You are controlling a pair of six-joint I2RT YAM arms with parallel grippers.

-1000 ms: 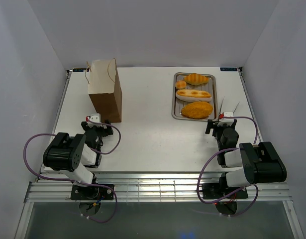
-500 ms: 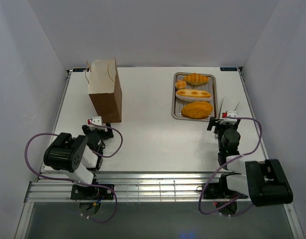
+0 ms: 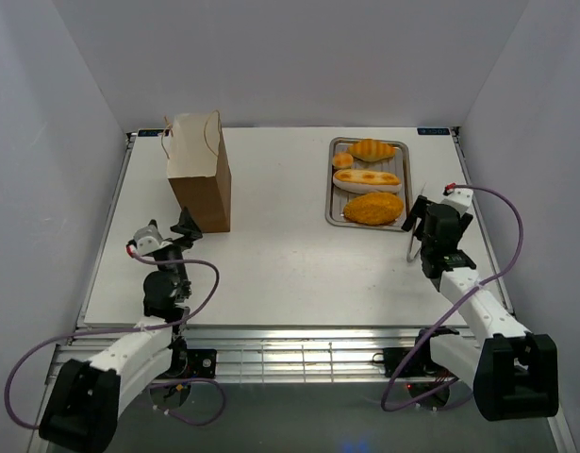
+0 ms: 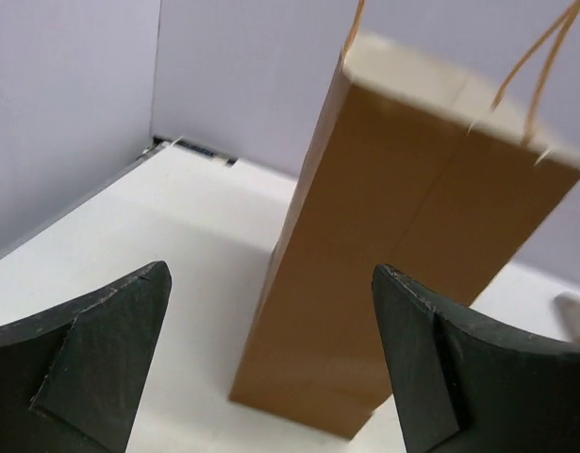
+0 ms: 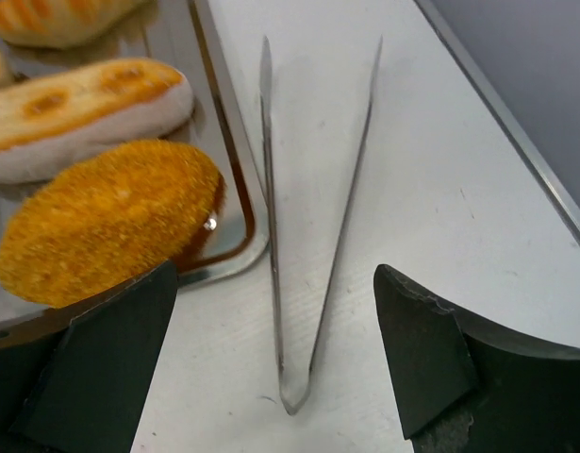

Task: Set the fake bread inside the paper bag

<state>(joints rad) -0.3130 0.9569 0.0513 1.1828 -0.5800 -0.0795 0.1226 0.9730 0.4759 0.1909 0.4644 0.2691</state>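
Observation:
The brown paper bag [image 3: 200, 170] stands upright at the back left; in the left wrist view it [image 4: 403, 245] fills the space just ahead. The croissant [image 3: 372, 148], small bun [image 3: 342, 160], baguette [image 3: 367, 177] and big oval loaf [image 3: 372, 208] lie on a steel tray [image 3: 330, 189]. My left gripper [image 3: 188, 225] is open and empty, just in front of the bag [image 4: 271, 274]. My right gripper [image 3: 414, 225] is open and empty, right of the tray, over the silver tongs [image 5: 299, 283]. The oval loaf [image 5: 106, 222] and baguette [image 5: 82, 113] show at its left [image 5: 275, 274].
The silver tongs [image 3: 417, 222] lie on the table between the tray's right rim [image 5: 223, 142] and the table's right edge. White walls enclose the table on three sides. Purple cables loop from both arms near the front edge.
Both arms have unfolded from their tucked pose. The left gripper has risen and tilted up; the right gripper has risen a little over the tongs beside the tray.

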